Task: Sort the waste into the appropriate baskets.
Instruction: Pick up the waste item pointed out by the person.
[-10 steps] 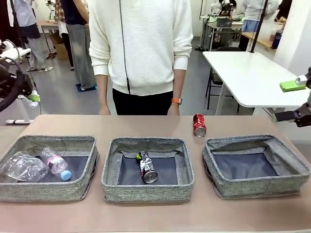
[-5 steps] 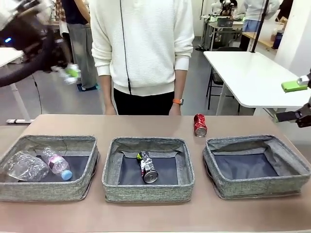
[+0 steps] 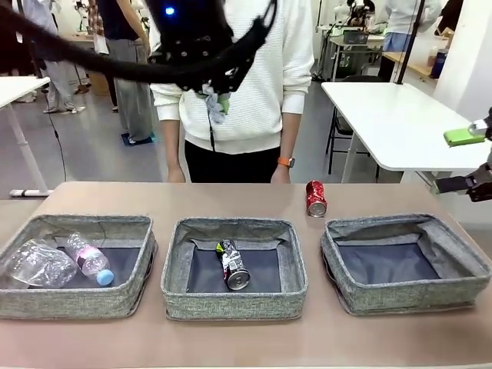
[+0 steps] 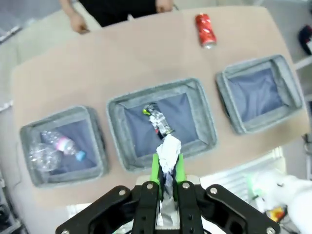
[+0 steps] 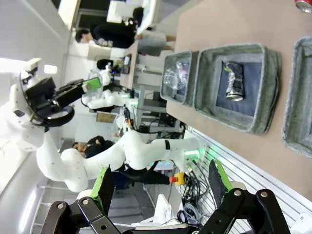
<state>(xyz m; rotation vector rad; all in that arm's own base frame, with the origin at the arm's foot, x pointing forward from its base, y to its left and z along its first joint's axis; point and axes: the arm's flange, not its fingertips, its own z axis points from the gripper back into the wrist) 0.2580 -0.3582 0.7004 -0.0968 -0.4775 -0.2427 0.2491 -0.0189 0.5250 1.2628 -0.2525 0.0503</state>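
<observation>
My left gripper [image 4: 167, 165] is clenched on the crumpled paper wad [image 4: 168, 147], carried high to clear the fabric walls. The empty right basket [image 4: 228, 102] sits at two o'clock. My right gripper [image 5: 158, 183] is parked with its jaws released.

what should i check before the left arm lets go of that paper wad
1. Grip on the paper wad: ok, left gripper shut on it.
2. Wad above the right basket, likely the paper one: not ok, it hangs high by the middle basket holding the black-silver can.
3. Right basket's bottom bare: ok.
4. Person's hands off the baskets: ok, at the far table edge.
5. Right gripper out of the path: ok, open, off to the right.
</observation>
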